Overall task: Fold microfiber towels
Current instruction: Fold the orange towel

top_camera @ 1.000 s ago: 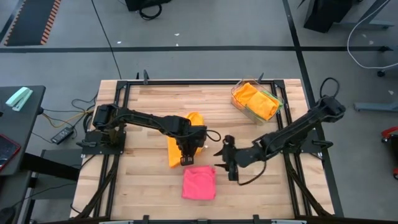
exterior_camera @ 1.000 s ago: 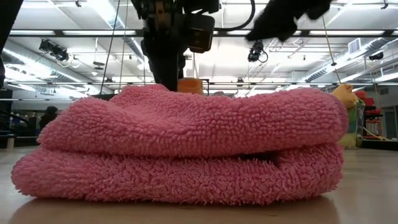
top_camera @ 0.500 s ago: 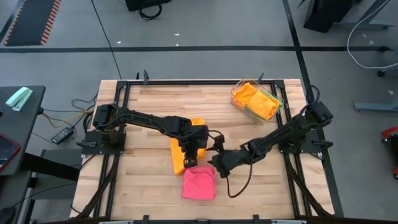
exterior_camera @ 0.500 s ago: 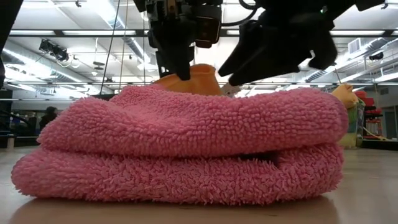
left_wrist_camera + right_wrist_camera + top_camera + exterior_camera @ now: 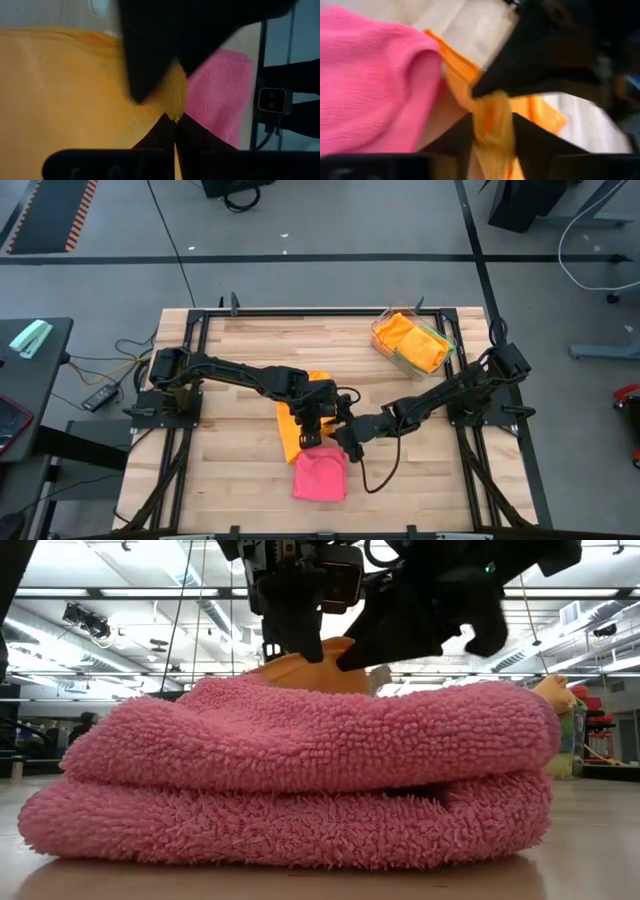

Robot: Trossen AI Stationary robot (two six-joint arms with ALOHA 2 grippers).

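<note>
An orange microfiber towel [image 5: 298,415] lies partly spread on the table's middle, and its near right part is raised; it also shows in the low view [image 5: 300,670]. A pink towel [image 5: 320,476], folded in two, lies flat on the table near the front edge. My left gripper [image 5: 318,428] and my right gripper [image 5: 346,434] meet just beyond the pink towel. My left is shut and my right is closing on the orange towel's near right part. My left gripper pinches the orange towel's edge [image 5: 172,106] at its near right part between its two fingertips. The fingers [image 5: 292,635] point down from above. The pinched part is raised a little and the rest lies on the table. My right gripper is closing its two fingers on a bunched strip of the orange towel [image 5: 492,112], right beside my left gripper's hold. It comes slanting down from the table's right. The strip is gathered in several layers and raised off the table.
A clear plastic tray [image 5: 385,340] at the far right corner holds orange and yellow towels [image 5: 412,340]. Bare wooden table lies to the left and to the right of the pink towel. The black frame rails [image 5: 200,370] run along the table's sides.
My right gripper has gone toward the table's left, to the orange towel, and is about to take hold beside my left gripper. My left gripper has shifted a little toward the right with the towel. The towel's near part has come closer to the pink towel.
</note>
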